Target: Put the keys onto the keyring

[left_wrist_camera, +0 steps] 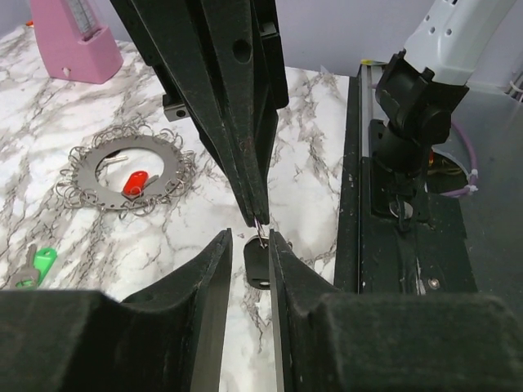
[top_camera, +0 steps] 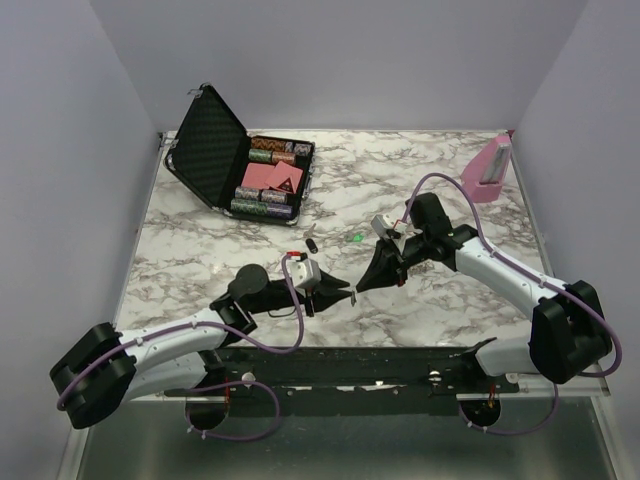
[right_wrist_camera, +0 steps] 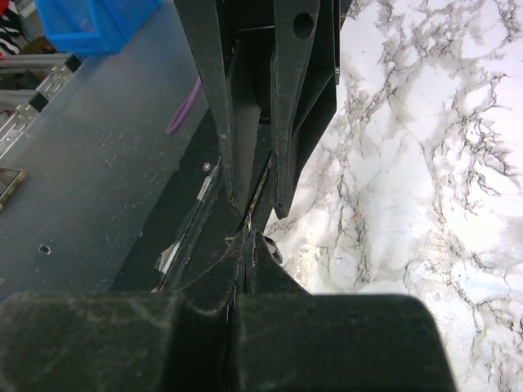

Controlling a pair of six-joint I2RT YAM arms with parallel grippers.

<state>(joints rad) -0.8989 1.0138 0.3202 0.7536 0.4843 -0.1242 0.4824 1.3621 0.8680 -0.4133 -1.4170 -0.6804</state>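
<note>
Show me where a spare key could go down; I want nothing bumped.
Free: the marble between case and pink stand, and the left strip between case and left arm. Crowded: the middle, where left gripper and right gripper meet around a black key, green key and keyring nearby.

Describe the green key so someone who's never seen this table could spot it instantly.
On the marble table, look just beyond where the left tool and right tool meet. The green key lies flat there, near the lacy silver keyring. Only its head is bright green; the ring's key is red, and the right tool pinches the black key.
</note>
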